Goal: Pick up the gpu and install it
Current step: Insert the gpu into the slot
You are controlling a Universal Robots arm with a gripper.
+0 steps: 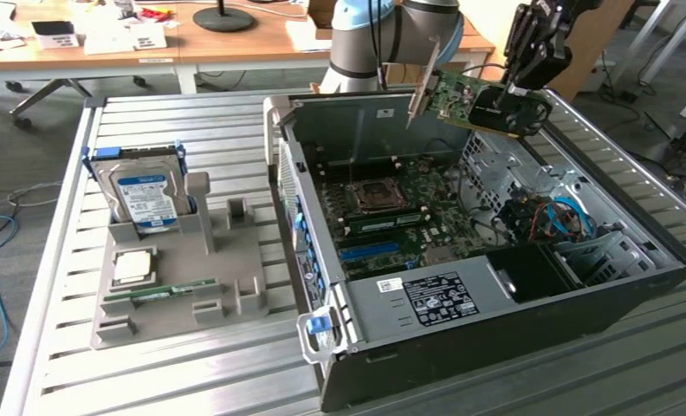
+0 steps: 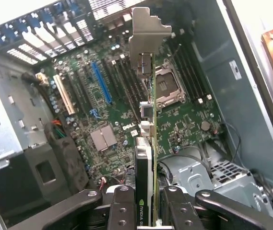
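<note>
- Gripper [image 1: 514,85] [image 2: 148,211] hangs over the open computer case [image 1: 494,355], its jaws drawn partway in and clamped on the gpu [image 1: 468,97] [image 2: 144,158].
- In the wrist view the black fingers [image 2: 122,211] press on both faces of the card, which is seen edge-on between them.
- The gpu is in the air, clear of everything below. It is above the case's far side, toward the far right corner of the table [image 1: 181,373] in the exterior view.
- Its silver end bracket [image 1: 422,82] [image 2: 146,38] is at the end away from the gripper and points down toward the case's rear wall.
- Beneath the card lies the green motherboard [image 1: 407,208] [image 2: 122,96], with an open processor socket [image 1: 380,195] [image 2: 167,86] and a blue slot [image 1: 372,251] [image 2: 101,81].
- Blue cables [image 1: 563,217] sit in the case's right part in the exterior view.
- The case lies on its side with the cover off, filling the table's right half in the exterior view.
- A grey holder [image 1: 233,260] rests near the table's left edge in that view, well apart from the gripper.
- In the holder a hard drive [image 1: 145,195] with a blue label stands upright, with a square silver chip [image 1: 132,267] in front of it.
- A slim green memory stick [image 1: 158,293] lies nearer the table's near edge.
</note>
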